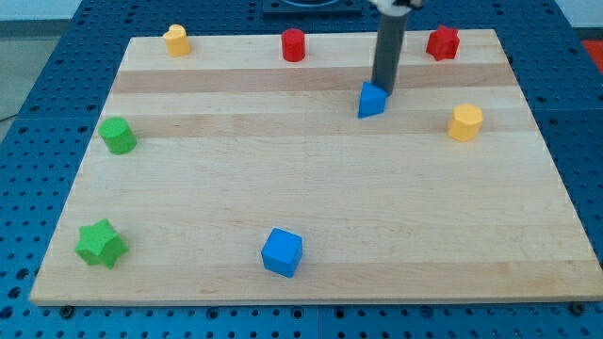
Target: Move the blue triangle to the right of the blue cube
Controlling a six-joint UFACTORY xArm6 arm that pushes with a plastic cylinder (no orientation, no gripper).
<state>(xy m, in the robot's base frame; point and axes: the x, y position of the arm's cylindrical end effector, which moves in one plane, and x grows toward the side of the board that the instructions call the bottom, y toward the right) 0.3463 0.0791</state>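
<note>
The blue triangle [372, 100] lies on the wooden board in the upper middle-right. The blue cube [282, 252] sits near the view's bottom, left of centre. My tip [383, 90] comes down from the view's top and touches the blue triangle's upper right edge. The triangle is far above and to the right of the cube.
A yellow block [176, 40], a red cylinder [294, 44] and a red star-shaped block [442, 42] stand along the board's top edge. A yellow hexagonal block [464, 122] is at the right. A green cylinder [118, 136] and a green star [100, 243] are at the left.
</note>
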